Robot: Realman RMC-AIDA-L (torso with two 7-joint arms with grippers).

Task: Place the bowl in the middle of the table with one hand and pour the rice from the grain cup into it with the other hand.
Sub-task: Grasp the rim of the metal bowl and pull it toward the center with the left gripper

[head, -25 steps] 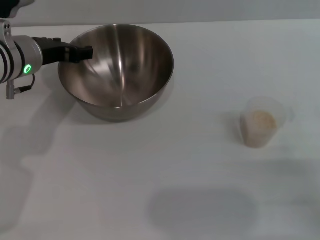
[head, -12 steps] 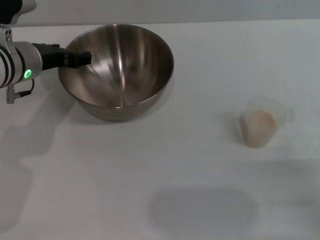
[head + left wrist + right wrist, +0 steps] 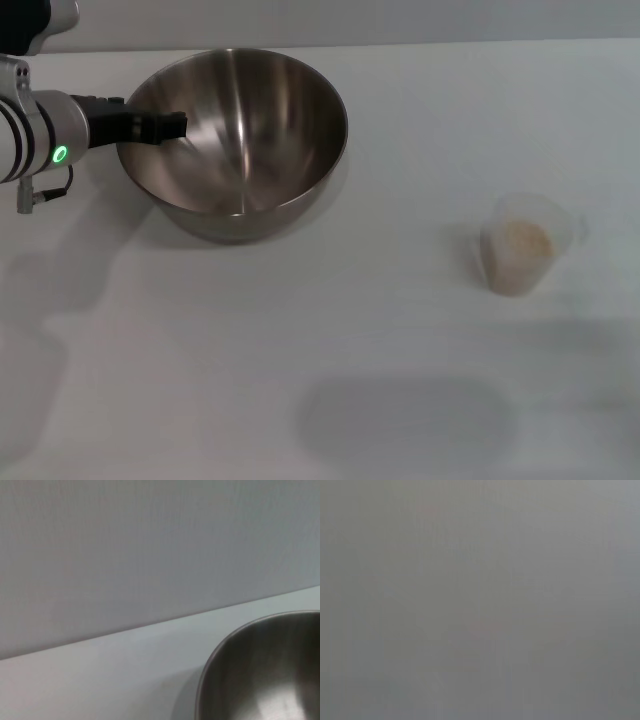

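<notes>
Left gripper is reaching over the bowl rim's left side, finger state impossible to tell; cup is standing well right, nearer the unseen right arm.

Left arm: silver-grey cylindrical wrist with black bands, a lit green ring light, a thin dark cable looping under it to a small metal plug, and a black boxy hand at the end.

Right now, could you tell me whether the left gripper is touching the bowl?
Cannot tell. In the head view the left gripper overlaps the bowl's near-left rim, but no contact or gap shows plainly.
</notes>
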